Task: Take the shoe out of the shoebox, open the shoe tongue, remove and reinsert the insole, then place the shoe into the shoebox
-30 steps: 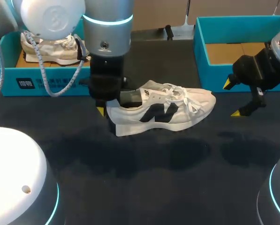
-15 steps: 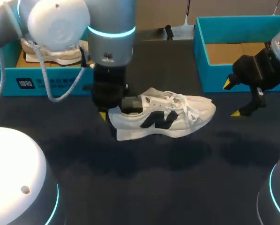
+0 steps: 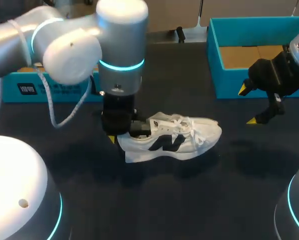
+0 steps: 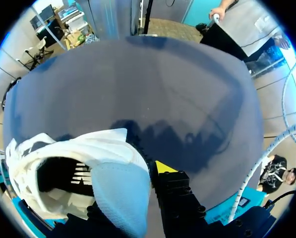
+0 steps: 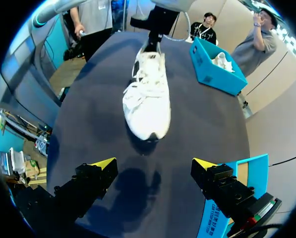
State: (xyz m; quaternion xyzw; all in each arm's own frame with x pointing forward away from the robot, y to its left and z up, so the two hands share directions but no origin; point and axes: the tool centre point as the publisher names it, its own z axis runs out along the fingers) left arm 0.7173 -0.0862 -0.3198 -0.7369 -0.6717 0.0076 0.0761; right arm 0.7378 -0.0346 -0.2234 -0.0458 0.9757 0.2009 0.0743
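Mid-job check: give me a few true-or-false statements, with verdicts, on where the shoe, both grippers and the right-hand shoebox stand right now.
1. The white shoe is out over the table, not in a box. True.
2. The right gripper grips the shoe's toe. False: it is open, empty and apart from the shoe, beside the right shoebox.
3. The left gripper is at the shoe's heel. True.
4. A shoe sits in the right shoebox. False: the part of its floor that shows is bare cardboard.
5. The shoe lies on its side. False: it is upright, sole down.
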